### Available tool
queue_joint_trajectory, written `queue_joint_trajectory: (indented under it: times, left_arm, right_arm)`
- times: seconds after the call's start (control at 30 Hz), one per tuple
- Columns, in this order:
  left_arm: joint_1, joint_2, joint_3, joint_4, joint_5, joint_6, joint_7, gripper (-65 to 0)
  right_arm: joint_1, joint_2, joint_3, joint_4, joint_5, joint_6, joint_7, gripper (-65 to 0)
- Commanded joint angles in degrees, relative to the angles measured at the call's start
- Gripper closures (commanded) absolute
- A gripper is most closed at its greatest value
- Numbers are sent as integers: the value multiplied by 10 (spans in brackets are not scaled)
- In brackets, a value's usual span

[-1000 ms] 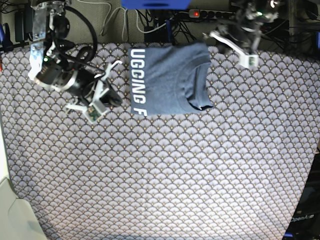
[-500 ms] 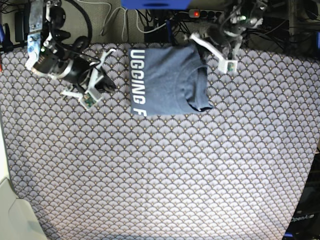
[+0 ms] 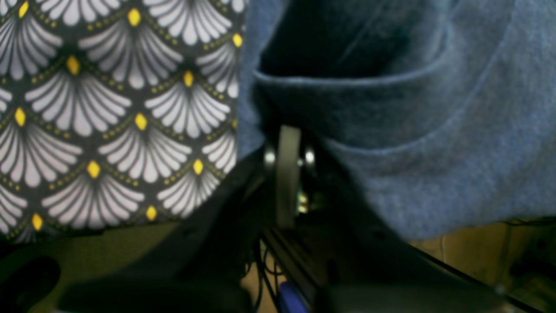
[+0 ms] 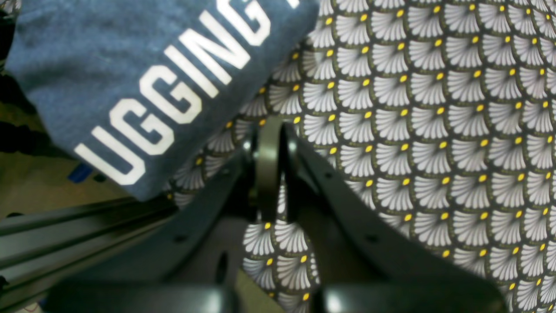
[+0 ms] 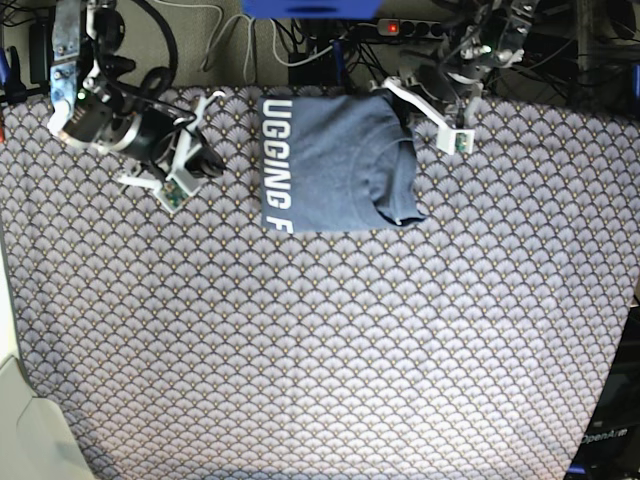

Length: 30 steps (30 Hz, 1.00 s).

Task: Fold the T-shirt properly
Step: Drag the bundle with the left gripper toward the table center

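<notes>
I work in a robotics lab: behind my left pincer [image 5: 432, 108] runs a power strip [image 5: 408, 28] with a red switch, cables [image 5: 262, 50] tangle beside it, and my bench [image 5: 330, 340] wears a scallop-patterned cloth for testing.

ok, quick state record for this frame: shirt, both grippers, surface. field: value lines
shirt: T-shirt folded into a compact rectangle at the far edge of the table, white lettering along its left side in the base view
collar: neckline showing on the side nearer the left arm
left gripper: shut, next to the shirt's corner, not gripping fabric
right gripper: shut, over bare cloth, apart from the shirt
surface: scallop-patterned tablecloth
</notes>
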Motion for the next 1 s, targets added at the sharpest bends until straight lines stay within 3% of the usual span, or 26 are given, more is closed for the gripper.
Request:
queue_joint_trajectory:
  times: [0.0,0.17,0.37,0.67,0.97]
  left_arm:
    - [-1,-2,-1,-3,5,12,8,-4]
    - [-33,23,-1,-6,8,16,12,-4]
    - [-87,50,1,-54,3,70,12,-4]
    - [-209,80,-11,-143,3,71,9,-4]
    - [-381,156,-50,-319,7,68,8,-4]
  right_arm:
    - [6,4,3,10,11,2,12,0]
    - [6,2,2,10,11,2,12,0]
    - [7,5,2,10,11,2,12,0]
    - [5,15,2,9,10,2,12,0]
    - [5,27,1,4,7,2,12,0]
